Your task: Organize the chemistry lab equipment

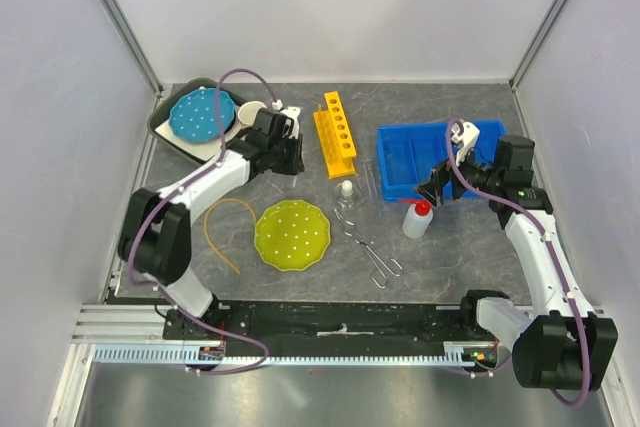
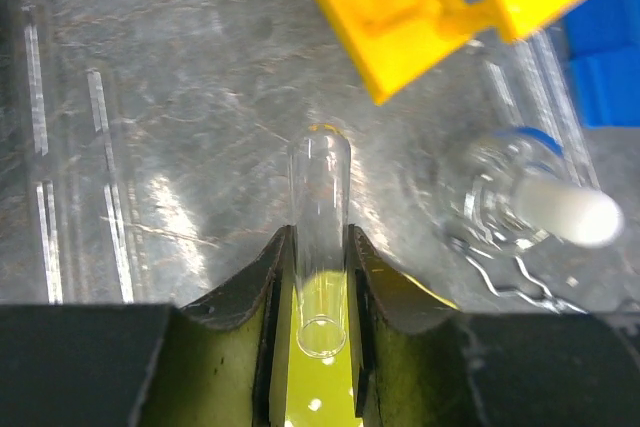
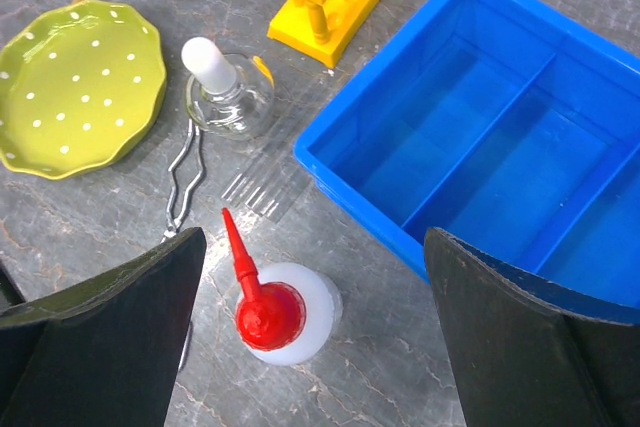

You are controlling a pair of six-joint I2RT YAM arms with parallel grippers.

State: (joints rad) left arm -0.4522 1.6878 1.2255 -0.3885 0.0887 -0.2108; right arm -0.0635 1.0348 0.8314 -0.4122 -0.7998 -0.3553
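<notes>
Clear tube (image 2: 320, 197) pinched in left end effector (image 2: 319, 245), right end effector (image 3: 313, 257) apart, over grey marbled table (image 1: 455, 272), white walls (image 1: 330, 7).

My left gripper (image 2: 318, 247) is clamped on a thin clear tube (image 2: 320, 179) running lengthwise between the jaws. My right gripper (image 3: 312, 239) hangs with jaws spread wide.

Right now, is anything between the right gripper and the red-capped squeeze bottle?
Nothing visible. The right gripper hangs open above the squeeze bottle with only air between them. The metal tongs and flask lie off to one side.
</notes>
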